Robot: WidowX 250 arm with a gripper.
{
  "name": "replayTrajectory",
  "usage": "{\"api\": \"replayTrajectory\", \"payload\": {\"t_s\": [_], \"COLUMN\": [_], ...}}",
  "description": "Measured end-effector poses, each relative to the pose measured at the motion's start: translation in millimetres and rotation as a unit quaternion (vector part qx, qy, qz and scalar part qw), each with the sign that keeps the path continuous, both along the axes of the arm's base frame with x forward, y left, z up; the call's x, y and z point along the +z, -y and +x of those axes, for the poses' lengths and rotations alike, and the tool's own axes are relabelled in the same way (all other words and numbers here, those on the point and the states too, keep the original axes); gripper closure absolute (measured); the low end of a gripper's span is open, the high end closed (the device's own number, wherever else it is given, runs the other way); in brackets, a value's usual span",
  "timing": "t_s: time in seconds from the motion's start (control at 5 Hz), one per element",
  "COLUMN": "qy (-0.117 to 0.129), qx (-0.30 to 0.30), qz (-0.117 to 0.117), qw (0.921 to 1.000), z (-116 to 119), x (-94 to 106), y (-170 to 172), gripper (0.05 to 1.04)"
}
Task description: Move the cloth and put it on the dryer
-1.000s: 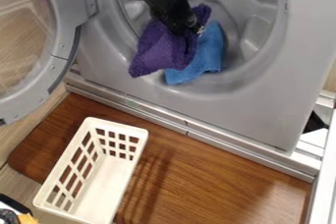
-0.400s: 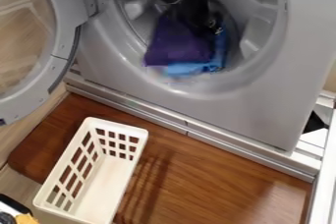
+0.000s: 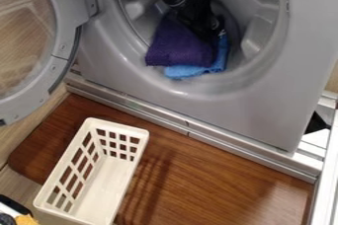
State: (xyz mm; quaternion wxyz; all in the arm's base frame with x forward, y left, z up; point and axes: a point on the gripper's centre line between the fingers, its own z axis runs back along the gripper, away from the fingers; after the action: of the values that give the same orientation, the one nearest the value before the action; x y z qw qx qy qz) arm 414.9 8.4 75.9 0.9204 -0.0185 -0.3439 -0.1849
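The black gripper is inside the dryer's round opening, over the cloths, and it hides part of them. A purple cloth lies at the left of the gripper, inside the lower part of the dryer opening. Below and to the right of it, partly covered by the purple one, is a blue cloth. How the fingertips stand against the cloths cannot be made out.
The open round door stands at the left, with a black cable above it. A cream plastic basket sits on the brown wooden board in front of the dryer. Metal rails run along the right edge.
The gripper has moved right and deeper into the opening, and both cloths have shifted inward with it. The purple cloth's lower edge now sits higher. Since the middle frame, little has moved.
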Motion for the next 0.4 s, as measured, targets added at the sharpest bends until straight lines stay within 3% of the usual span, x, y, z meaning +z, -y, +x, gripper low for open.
{"api": "replayTrajectory", "payload": {"t_s": [0.2, 0.4], "qy": [0.005, 0.02], "qx": [0.001, 0.002], "qz": [-0.008, -0.019], "qw": [1.0, 0.9996], "z": [-5.0, -10.6], "x": [5.2, 18.2], "y": [2.4, 0.2], "gripper": [0.207, 0.067]}}
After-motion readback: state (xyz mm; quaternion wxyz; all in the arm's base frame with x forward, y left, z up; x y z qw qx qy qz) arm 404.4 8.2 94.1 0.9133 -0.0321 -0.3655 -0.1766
